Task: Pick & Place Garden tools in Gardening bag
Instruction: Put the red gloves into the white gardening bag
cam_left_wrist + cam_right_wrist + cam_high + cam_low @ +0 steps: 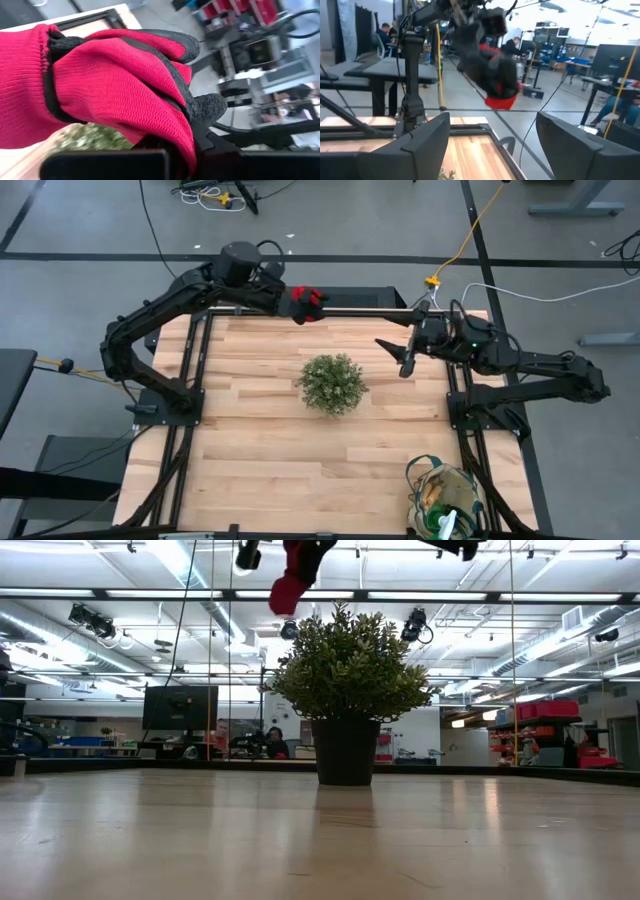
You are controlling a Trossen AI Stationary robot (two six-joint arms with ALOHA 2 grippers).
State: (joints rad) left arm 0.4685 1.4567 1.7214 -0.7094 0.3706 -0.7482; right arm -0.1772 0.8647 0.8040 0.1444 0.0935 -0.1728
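Left end effector [292, 302]: closed on the red glove [308, 304], held in the air at the upper centre of the high view, over the far edge of the tabletop [260, 450].
Glove in the left wrist view: red glove [115, 80] fills the frame, its dark-coated fingers towards the right of the picture, the clamped part at the bottom.
Glove in the low view: hangs at the top of the frame, above and left of the plant [348, 675], cuff lowest.
Right end effector [400, 356]: open and empty, at the upper right of the high view, fingers spread wide, facing the glove.
Key relation: in the high view the glove lies to the left of the right end effector, the two well apart with bare air between; the right wrist view looks straight at the hanging glove [496, 75] between its own two fingers.
Judgement: this looks set up for a hand-over, since the gardening bag sits on the right arm's side.
Gardening bag [445, 498]: lower right of the high view, at the tabletop's corner, far from the glove.
Bag contents: pale and green items show inside; which tools they are I cannot tell.
Plant [333, 384]: centre of the tabletop, between glove and bag.
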